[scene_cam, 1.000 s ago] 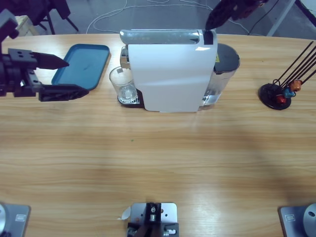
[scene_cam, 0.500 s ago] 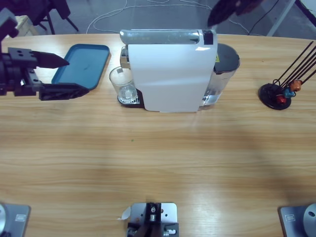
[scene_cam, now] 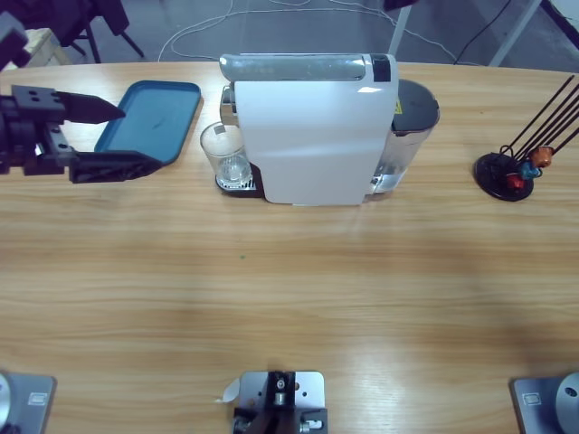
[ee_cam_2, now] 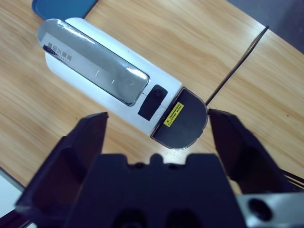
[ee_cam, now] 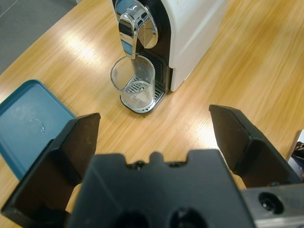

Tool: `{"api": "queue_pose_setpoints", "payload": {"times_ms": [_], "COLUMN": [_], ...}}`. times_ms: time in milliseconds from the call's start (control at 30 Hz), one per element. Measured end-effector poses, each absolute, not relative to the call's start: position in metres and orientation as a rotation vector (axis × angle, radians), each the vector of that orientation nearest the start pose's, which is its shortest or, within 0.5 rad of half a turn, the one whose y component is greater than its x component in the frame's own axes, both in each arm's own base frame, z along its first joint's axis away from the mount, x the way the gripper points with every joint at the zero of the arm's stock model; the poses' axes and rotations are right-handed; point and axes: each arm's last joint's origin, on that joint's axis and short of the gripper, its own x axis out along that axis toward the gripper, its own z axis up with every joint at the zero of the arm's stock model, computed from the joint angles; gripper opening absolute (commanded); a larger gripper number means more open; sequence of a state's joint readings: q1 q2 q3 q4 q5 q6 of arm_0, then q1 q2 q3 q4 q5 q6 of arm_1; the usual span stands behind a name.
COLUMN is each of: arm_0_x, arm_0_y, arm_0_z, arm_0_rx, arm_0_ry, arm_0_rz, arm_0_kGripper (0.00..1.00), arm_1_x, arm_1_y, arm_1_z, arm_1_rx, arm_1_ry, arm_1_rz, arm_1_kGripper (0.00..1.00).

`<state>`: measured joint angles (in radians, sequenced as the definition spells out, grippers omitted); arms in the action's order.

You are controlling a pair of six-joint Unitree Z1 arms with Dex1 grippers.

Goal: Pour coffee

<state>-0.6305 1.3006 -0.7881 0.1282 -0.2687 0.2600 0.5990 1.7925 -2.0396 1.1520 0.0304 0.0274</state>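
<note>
A white coffee machine (scene_cam: 312, 136) stands at the table's back middle. An empty clear glass (scene_cam: 226, 155) sits on its drip tray under the chrome spout (ee_cam: 135, 31). My left gripper (scene_cam: 140, 137) hovers to the left of the glass, open and holding nothing. In the left wrist view the glass (ee_cam: 134, 85) lies ahead of the gripper (ee_cam: 154, 118), apart from it. My right gripper (ee_cam_2: 157, 118) hangs open high above the machine, looking down on the silver lid (ee_cam_2: 95, 61) and the black water tank cap (ee_cam_2: 183, 118). It has almost left the high view.
A blue tray (scene_cam: 149, 117) lies behind the left gripper, beside the glass. A black capsule stand (scene_cam: 511, 172) with a few coloured capsules stands at the far right. Bare wood fills the table's front half.
The right arm's dark gripper has risen from the machine's back right corner and slipped off the top edge of the high view. The left gripper stays put.
</note>
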Motion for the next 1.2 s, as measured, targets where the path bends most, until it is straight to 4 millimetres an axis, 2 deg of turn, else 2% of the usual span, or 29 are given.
{"api": "queue_pose_setpoints", "payload": {"times_ms": [667, 1000, 1100, 1200], "arm_0_x": [0.166, 0.162, 0.161, 0.155], "arm_0_y": [-0.137, -0.134, -0.134, -0.13], "arm_0_z": [0.312, 0.302, 0.303, 0.306], "arm_0_rx": [0.353, 0.358, 0.357, 0.354], "arm_0_ry": [0.536, 0.571, 0.564, 0.546], "arm_0_rz": [-0.949, -0.951, -0.95, -0.95], "arm_0_kGripper": [1.0, 1.0, 1.0, 1.0], "arm_1_x": [0.283, 0.263, 0.251, 0.229], "arm_1_y": [0.195, 0.185, 0.181, 0.17], "arm_1_z": [0.457, 0.47, 0.471, 0.461], "arm_1_rx": [-0.226, -0.219, -0.226, -0.24], "arm_1_ry": [0.912, 0.886, 0.892, 0.915], "arm_1_rz": [0.564, 0.58, 0.589, 0.599], "arm_1_kGripper": [1.0, 1.0, 1.0, 1.0]}}
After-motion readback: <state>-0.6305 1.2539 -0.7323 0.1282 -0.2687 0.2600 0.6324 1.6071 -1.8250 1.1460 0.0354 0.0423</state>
